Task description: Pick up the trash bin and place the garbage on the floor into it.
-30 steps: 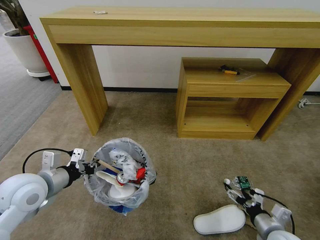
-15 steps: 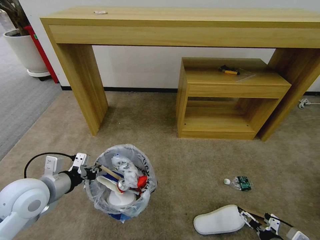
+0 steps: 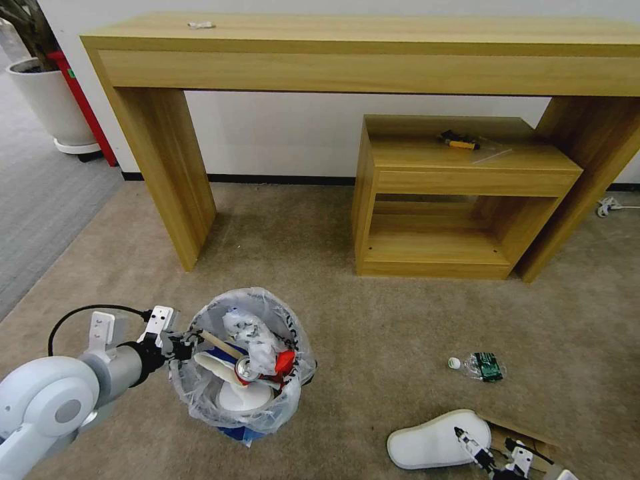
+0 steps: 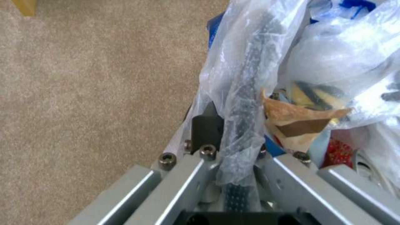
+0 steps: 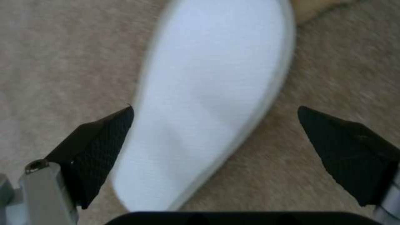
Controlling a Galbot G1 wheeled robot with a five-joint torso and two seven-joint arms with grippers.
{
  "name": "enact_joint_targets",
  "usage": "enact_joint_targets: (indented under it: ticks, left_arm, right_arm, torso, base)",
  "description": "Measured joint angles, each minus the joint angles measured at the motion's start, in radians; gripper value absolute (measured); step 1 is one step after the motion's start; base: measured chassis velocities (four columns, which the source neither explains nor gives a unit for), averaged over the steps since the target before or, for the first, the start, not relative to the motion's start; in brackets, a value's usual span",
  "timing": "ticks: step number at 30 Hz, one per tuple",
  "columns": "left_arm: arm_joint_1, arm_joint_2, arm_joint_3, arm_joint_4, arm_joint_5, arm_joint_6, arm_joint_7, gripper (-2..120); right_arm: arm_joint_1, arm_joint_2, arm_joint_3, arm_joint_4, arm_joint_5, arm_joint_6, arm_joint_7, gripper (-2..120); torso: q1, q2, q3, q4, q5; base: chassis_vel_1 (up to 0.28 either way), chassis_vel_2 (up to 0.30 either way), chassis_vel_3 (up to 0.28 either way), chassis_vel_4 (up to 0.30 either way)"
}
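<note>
Beige short-pile carpet (image 3: 373, 320): left gripper (image 3: 179, 341) is clamping clear bag-lined trash bin (image 3: 241, 360) rim; right gripper (image 5: 214, 147), jaws spread, is hovering over white foam insole (image 5: 208, 103), near right.

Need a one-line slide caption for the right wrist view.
Open right gripper poised over the white foam insole lying flat on the beige short-pile carpet.
</note>
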Motion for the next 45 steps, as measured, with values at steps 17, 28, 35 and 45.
enact_joint_targets:
  ticks: [17,28,35,45]
  left_arm:
    - [-0.002,0.006,0.003,0.006,-0.006,0.0,-0.001,0]
    - [-0.005,0.01,0.006,0.005,-0.015,0.0,-0.004,0]
    - [-0.005,0.019,0.003,0.0,-0.03,0.0,-0.009,0]
    - [-0.002,0.02,0.006,-0.002,-0.033,0.0,-0.008,0]
  right_arm:
    - [0.034,-0.006,-0.012,-0.122,0.014,0.043,-0.11,100]
    - [0.05,-0.006,-0.031,-0.215,-0.088,0.138,-0.268,100]
    - [0.08,-0.005,-0.043,-0.282,-0.128,0.199,-0.391,100]
    - [0.117,-0.008,-0.044,-0.323,-0.198,0.241,-0.461,100]
  torso:
    - [0.0,0.0,0.0,0.0,0.0]
    - [0.0,0.0,0.0,0.0,0.0]
    - [0.0,0.0,0.0,0.0,0.0]
    - [0.0,0.0,0.0,0.0,0.0]
  base:
    - [0.0,0.0,0.0,0.0]
    - [0.0,0.0,0.0,0.0]
    - [0.0,0.0,0.0,0.0]
    - [0.0,0.0,0.0,0.0]
